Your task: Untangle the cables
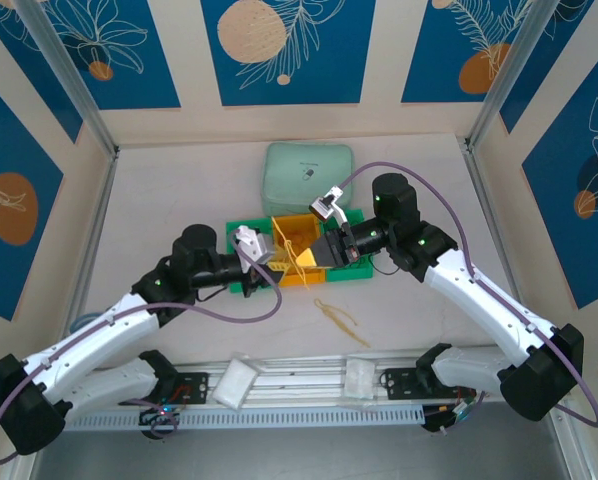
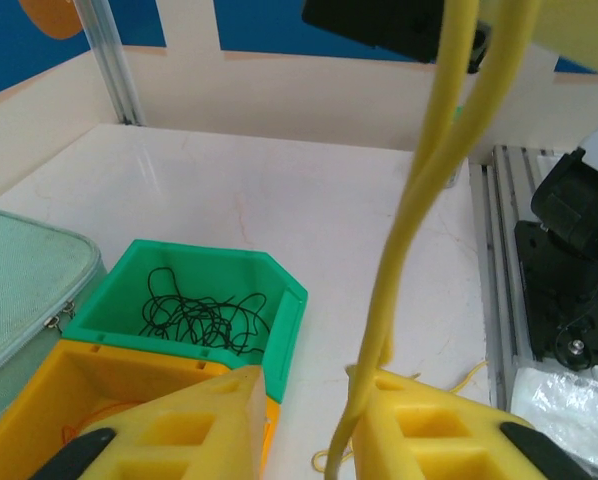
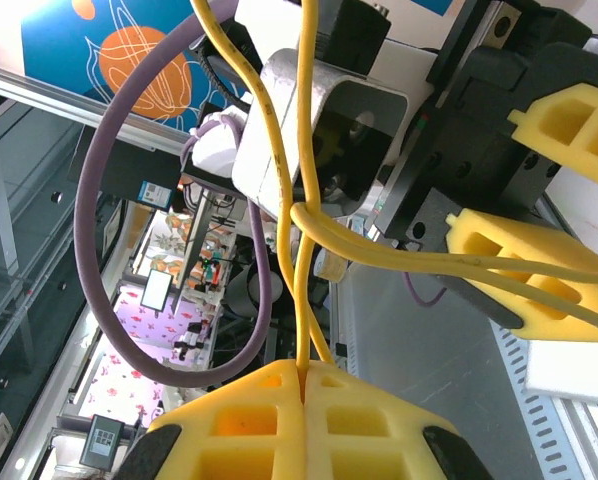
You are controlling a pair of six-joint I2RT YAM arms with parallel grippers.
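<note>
- One pale table (image 1: 179, 180) carries the whole scene, walled on three sides by blue and cream panels.
- Over it, the left arm (image 1: 99, 345) and the right arm (image 1: 489, 300) reach inward from the near edge, and their wrists meet above a cluster of bins at the middle.
- Just beyond the bins, toward the far side, lies a pale green zip case (image 1: 309, 175).
- A green bin (image 2: 284, 300) stands in the cluster with a yellow bin (image 2: 39, 390) touching one of its sides.
- The right gripper (image 3: 304, 385) has its foam pads pressed together, clamped on a yellow cable (image 3: 307, 100) that rises straight up from between them.
- The left gripper (image 2: 309, 425) has its fingers apart with a fair gap between them. The yellow cable runs up through that gap and lies against the right-hand pad (image 2: 449, 430).
- From above, this yellow cable hangs between the two grippers over the yellow bin.
- A tangle of black cables (image 2: 199, 320) rests on the floor of the green bin.
- A second, loose yellow cable (image 1: 337, 318) lies on the bare table, near the bins on their near right side and apart from both grippers.
</note>
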